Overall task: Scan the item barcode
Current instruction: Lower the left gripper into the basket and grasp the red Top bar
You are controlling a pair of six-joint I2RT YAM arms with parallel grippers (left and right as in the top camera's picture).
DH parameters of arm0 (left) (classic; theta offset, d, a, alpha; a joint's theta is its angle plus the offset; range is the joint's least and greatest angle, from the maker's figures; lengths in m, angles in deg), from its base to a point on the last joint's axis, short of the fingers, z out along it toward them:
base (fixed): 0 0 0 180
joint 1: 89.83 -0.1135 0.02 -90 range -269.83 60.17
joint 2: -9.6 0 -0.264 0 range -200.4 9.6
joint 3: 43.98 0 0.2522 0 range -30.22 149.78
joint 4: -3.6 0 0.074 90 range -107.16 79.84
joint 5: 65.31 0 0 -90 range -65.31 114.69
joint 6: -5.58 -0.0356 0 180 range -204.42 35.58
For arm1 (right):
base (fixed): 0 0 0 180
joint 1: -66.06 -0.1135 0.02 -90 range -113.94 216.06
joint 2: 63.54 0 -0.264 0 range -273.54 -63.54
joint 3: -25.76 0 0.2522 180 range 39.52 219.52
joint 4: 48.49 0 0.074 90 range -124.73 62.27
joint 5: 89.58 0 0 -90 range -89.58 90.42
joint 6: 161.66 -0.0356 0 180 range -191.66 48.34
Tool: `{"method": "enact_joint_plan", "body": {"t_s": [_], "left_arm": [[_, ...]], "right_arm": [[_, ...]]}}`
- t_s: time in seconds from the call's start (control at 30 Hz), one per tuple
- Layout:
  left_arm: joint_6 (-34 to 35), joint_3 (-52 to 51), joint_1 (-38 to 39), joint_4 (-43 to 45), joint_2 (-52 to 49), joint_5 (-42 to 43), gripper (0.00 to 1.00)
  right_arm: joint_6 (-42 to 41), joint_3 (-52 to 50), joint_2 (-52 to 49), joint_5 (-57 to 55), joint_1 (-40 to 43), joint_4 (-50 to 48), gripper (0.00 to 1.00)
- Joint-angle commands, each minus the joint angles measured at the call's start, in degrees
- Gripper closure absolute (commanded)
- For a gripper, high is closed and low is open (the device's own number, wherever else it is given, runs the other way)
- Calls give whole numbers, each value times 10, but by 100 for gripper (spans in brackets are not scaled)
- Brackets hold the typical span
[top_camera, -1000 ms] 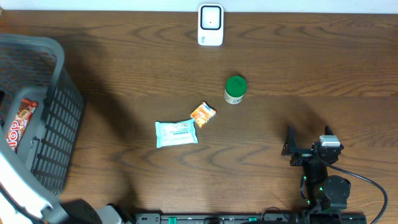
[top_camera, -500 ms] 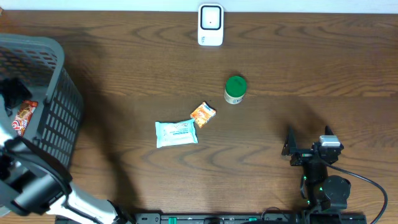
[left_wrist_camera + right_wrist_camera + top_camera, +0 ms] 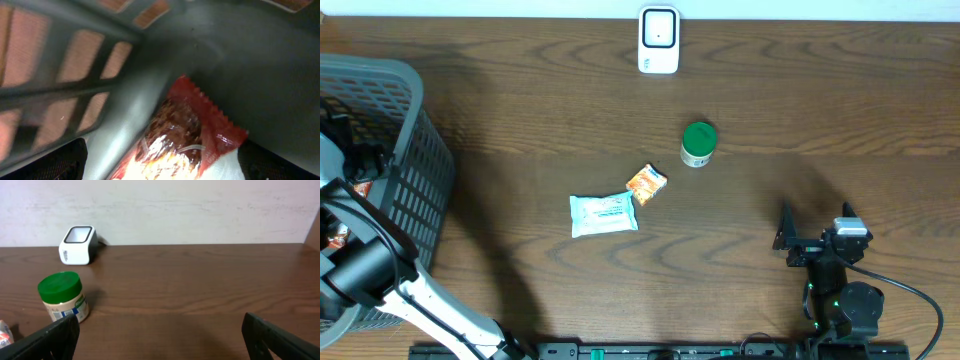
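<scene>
Dark wood table [image 3: 820, 100], grey basket [image 3: 420, 170] at its left end. My left gripper [image 3: 167, 165] hangs inside it, fingers wide apart over the red snack packet [image 3: 180, 130], placed, I judge, for a pick. The packet lies ungripped near the latticed wall, which crowds the approach. My right gripper [image 3: 815, 228] is parked, fingers spread. Open table leads to the scanner [image 3: 658, 40].

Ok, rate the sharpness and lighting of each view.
Overhead: sharp and evenly lit, soft shadows on the table beside the basket. Left wrist: soft close-up blur, white glare on the red packet. Right wrist: crisp on the scanner and green-lidded jar, its own fingers dark at the bottom corners.
</scene>
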Motion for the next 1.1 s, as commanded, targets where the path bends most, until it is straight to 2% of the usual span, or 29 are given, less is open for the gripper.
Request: {"method": "enact_joint_plan", "body": {"t_s": [0.0,0.2,0.23,0.27,0.37,0.4,0.6,0.77,0.9,1.07], "left_arm": [[-41,-2,-3,6,-18,1,4],[-47,-2,-16,-3,-53,8,4],[-47,-2,-17,-8,-57,10,7],[-47,-2,-19,-13,-62,11,14],[-46,-2,-23,-24,-67,11,47],[-45,-2,-24,-25,-67,12,55],[-5,-1,-23,-35,-64,12,92],[23,-1,-23,-42,-40,12,93],[76,0,-23,-40,34,14,93],[106,0,-23,-61,138,103,93]], "right_arm": [[-6,0,0,-1,-1,2,1],[-6,0,0,-1,-1,2,1],[-5,0,0,-1,-1,2,1],[-6,0,0,-1,-1,2,1],[-6,0,0,-1,-1,2,1],[-5,0,0,-1,-1,2,1],[-6,0,0,-1,-1,2,1],[-6,0,0,-1,-1,2,1],[-5,0,0,-1,-1,2,1],[-5,0,0,-1,-1,2,1]]}}
